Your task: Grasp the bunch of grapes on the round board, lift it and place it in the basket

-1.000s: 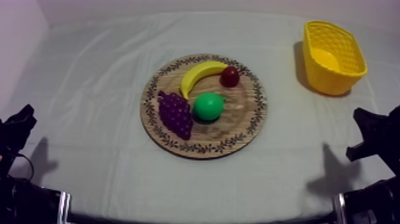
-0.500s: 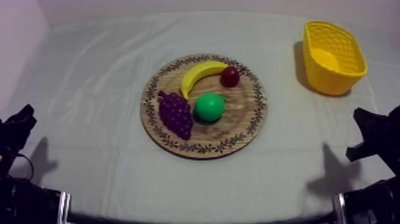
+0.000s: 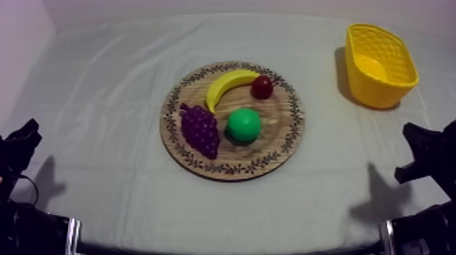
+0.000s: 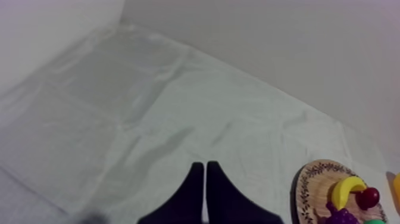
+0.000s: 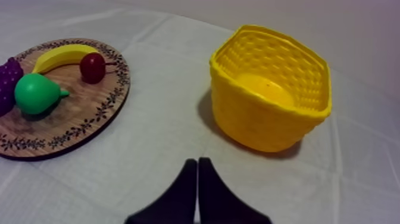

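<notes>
- While waiting low at the left edge of the table: left gripper, fingers pressed together, nothing held, no move since a moment ago.
- Next along, on the left part of the wooden board: bunch of grapes, lying flat, untouched, same spot as before.
- Just beside the grapes: green pear, rolled a little to the right and toward the near rim since half a second ago. A bit more room next to the grapes now, likely handy for a grab.
- Behind the pear: banana and small red fruit, close together, not moved.
- Far over on the right, well apart from the board: yellow basket, nothing inside.
- Low at the right edge: right gripper, fingers pressed together, nothing held. No reach begun by either arm, so the whole job not yet started.
</notes>
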Robot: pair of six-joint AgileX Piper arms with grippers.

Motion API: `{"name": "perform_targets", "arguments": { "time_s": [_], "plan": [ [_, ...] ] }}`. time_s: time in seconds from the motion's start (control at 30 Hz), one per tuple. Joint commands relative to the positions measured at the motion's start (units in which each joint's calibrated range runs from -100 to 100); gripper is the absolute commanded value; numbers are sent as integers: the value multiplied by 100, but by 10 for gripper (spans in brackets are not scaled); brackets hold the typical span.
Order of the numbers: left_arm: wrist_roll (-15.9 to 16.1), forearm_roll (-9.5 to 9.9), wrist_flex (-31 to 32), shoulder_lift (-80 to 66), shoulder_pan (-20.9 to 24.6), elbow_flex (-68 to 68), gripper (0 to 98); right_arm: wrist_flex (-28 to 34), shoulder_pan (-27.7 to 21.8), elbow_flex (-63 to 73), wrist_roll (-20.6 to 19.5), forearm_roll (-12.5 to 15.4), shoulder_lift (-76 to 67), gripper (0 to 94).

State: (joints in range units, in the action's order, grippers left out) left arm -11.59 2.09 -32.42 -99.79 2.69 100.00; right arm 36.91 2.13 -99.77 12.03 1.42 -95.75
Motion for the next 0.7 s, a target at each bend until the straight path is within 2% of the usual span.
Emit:
{"name": "perform_targets", "arguments": {
  "time_s": [0.0, 0.3, 0.4, 0.53, 0.67],
  "plan": [
    [-1, 4, 1, 5, 3, 0, 1, 3, 2, -1, 6, 2, 0, 5],
    [-1, 4, 1, 5, 3, 0, 1, -31, 6, -1, 19, 7, 0, 6],
    [0, 4, 1, 5, 3, 0, 1, -124, 54, -1, 68, 137, 10, 6],
    [0, 4, 1, 5, 3, 0, 1, -419, 109, 288, -268, 14, 381, 6],
    [3, 4, 1, 5, 3, 0, 1, -385, 107, 1165, -560, -38, 1202, 6]
  ]
}}
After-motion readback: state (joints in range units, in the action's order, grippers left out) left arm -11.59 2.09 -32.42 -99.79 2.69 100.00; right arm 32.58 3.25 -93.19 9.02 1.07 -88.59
